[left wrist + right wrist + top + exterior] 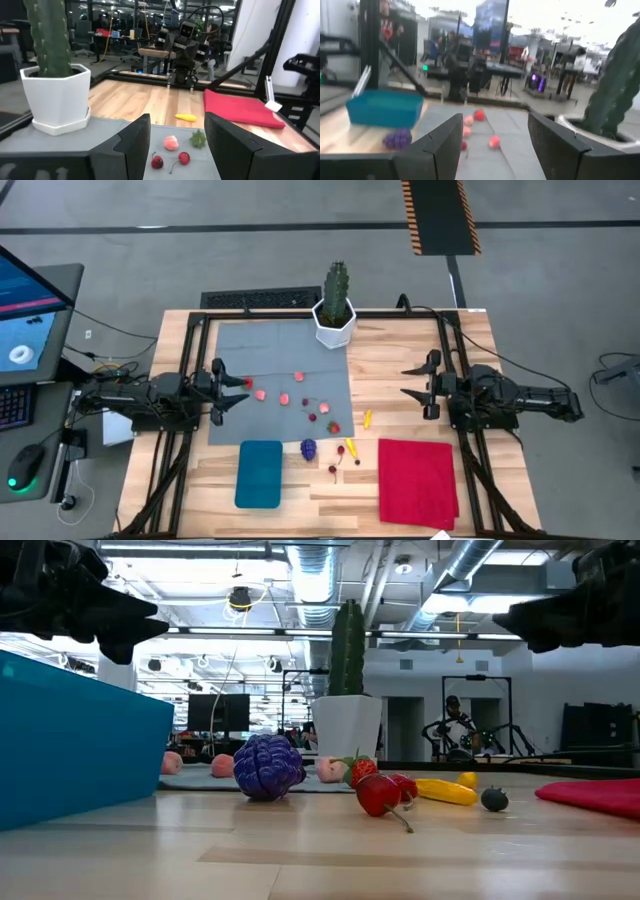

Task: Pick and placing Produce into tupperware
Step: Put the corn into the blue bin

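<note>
1. High view shows you the left end effector [243, 393] with its fingers spread and nothing between them, hovering at the left edge of the grey mat [250, 350].
2. Your right end effector [408, 381] is also spread and empty, over bare wood on the right side of the desk [400, 350], behind the red cloth [418, 480].
3. You can see the produce scattered: pink pieces [283, 398] and cherries [312, 416] on the mat, a purple grape bunch [308, 448] and yellow pieces [367, 418] on the wood.
4. The blue container [258, 473] sits near the front edge, just left of the grapes, with nothing visible inside.
5. A cactus in a white pot [335, 315] stands at the mat's far corner.
</note>
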`<state>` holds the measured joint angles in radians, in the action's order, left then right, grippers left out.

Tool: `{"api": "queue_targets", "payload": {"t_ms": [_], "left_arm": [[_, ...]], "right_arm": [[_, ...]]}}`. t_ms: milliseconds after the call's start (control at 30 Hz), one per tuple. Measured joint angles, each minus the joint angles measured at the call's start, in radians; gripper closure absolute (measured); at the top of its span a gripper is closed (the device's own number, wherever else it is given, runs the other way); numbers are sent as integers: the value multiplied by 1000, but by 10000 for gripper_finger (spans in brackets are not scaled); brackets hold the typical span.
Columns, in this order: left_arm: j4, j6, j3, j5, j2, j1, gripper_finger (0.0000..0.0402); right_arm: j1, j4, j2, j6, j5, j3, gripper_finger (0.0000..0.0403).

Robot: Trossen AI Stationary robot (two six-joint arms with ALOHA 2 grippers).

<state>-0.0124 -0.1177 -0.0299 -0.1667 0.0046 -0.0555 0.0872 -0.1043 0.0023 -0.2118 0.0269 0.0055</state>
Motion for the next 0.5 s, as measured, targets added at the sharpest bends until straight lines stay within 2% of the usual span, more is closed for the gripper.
{"api": "queue_targets", "payload": {"t_ms": [167, 500], "left_arm": [[0, -27, 0, -5, 0, 0, 223], [11, -18, 0, -5, 0, 0, 223]], "right_arm": [[0, -67, 0, 2, 0, 0, 154], [0, -61, 1, 2, 0, 0, 154]]}}
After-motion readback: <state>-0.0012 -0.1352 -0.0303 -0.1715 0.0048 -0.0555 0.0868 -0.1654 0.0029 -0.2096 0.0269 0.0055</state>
